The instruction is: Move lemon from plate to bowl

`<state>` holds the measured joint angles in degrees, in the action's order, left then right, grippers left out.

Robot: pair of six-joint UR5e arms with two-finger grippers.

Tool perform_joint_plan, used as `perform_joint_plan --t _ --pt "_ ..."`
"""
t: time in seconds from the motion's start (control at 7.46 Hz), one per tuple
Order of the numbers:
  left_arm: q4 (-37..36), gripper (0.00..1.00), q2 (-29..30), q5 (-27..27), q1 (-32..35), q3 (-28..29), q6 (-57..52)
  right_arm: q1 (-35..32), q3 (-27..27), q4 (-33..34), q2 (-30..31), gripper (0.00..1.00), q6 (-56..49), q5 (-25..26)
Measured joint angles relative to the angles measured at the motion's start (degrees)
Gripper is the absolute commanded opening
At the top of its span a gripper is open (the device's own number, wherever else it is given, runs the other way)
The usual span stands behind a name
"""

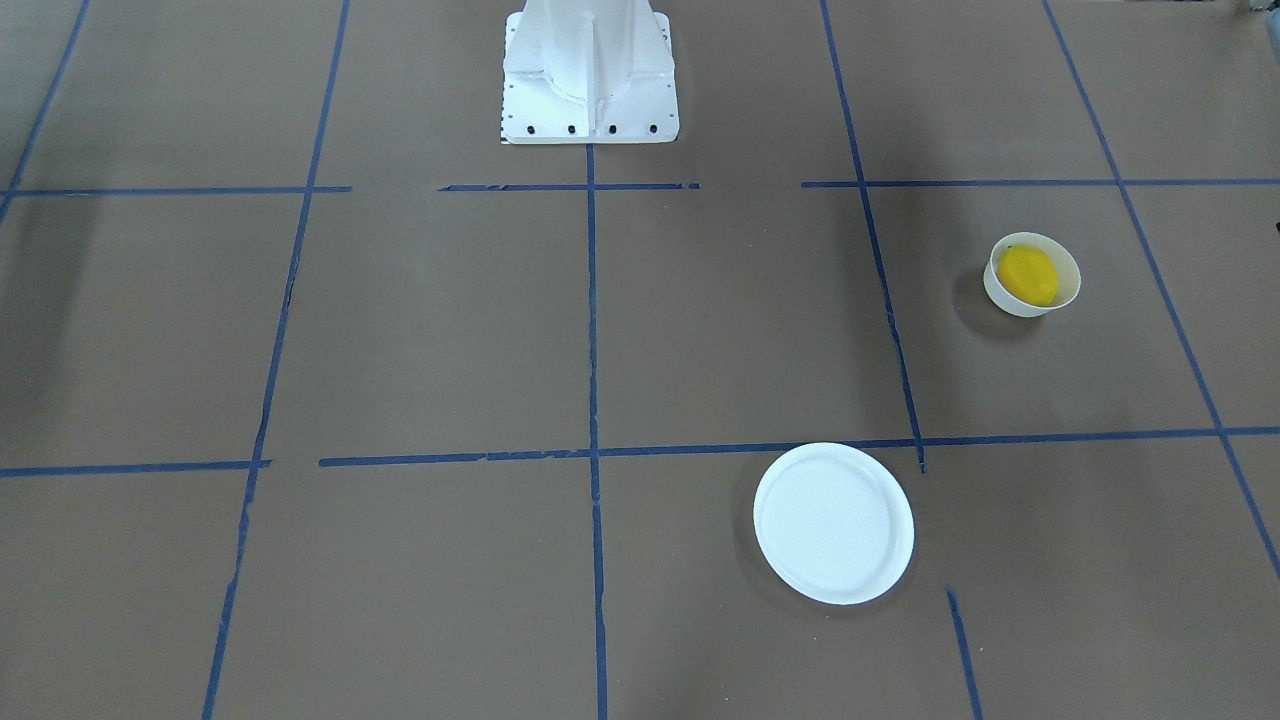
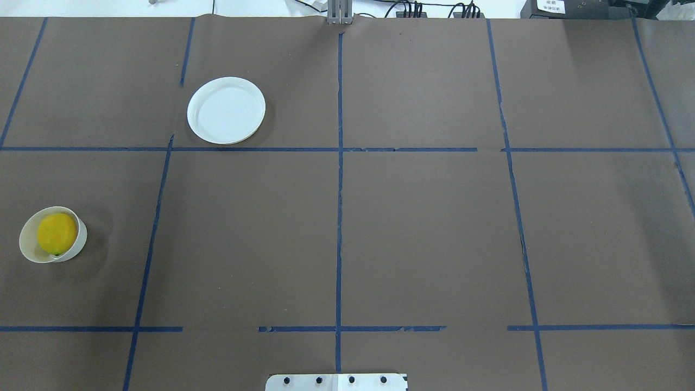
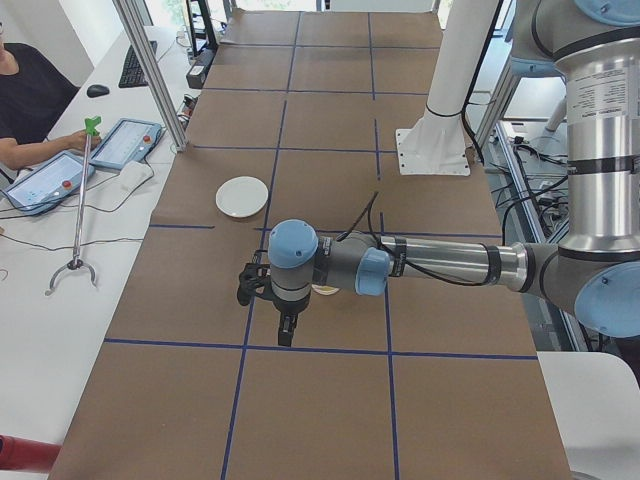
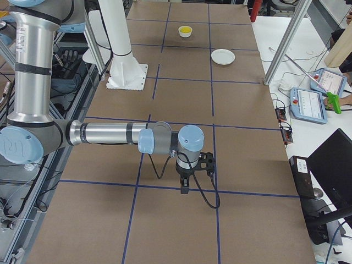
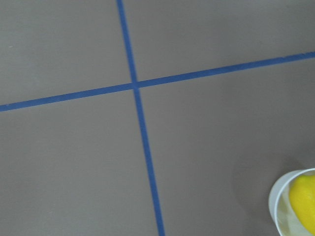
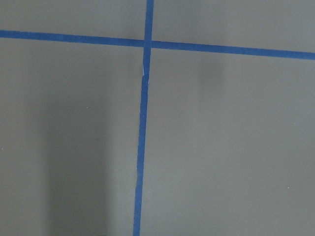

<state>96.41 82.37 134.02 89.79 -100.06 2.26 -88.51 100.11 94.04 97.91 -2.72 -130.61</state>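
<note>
The yellow lemon (image 1: 1028,275) lies inside the small off-white bowl (image 1: 1068,268) on the robot's left side of the table. It also shows in the overhead view (image 2: 56,232), in the bowl (image 2: 26,247). The white plate (image 1: 833,523) lies flat with nothing on it, farther from the robot (image 2: 226,110). The left wrist view catches the bowl's rim (image 5: 273,196) and the lemon (image 5: 305,201) at its lower right corner. The left gripper (image 3: 285,338) hangs above the table beside the bowl. The right gripper (image 4: 185,190) hangs over bare table. I cannot tell whether either is open or shut.
The white robot pedestal (image 1: 588,70) stands at the table's robot side. Blue tape lines (image 2: 339,217) divide the brown table cover. An operator (image 3: 25,100), tablets (image 3: 125,142) and a grabber tool (image 3: 78,215) are at a side desk. A metal post (image 3: 150,70) stands at the table's edge.
</note>
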Motion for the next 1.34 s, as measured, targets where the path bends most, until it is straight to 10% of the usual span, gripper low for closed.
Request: perform_joint_plan --t 1.34 --pt "-8.34 1.0 0.5 3.52 1.44 0.04 0.02 0.0 0.0 0.0 0.0 1.0 0.0 0.0"
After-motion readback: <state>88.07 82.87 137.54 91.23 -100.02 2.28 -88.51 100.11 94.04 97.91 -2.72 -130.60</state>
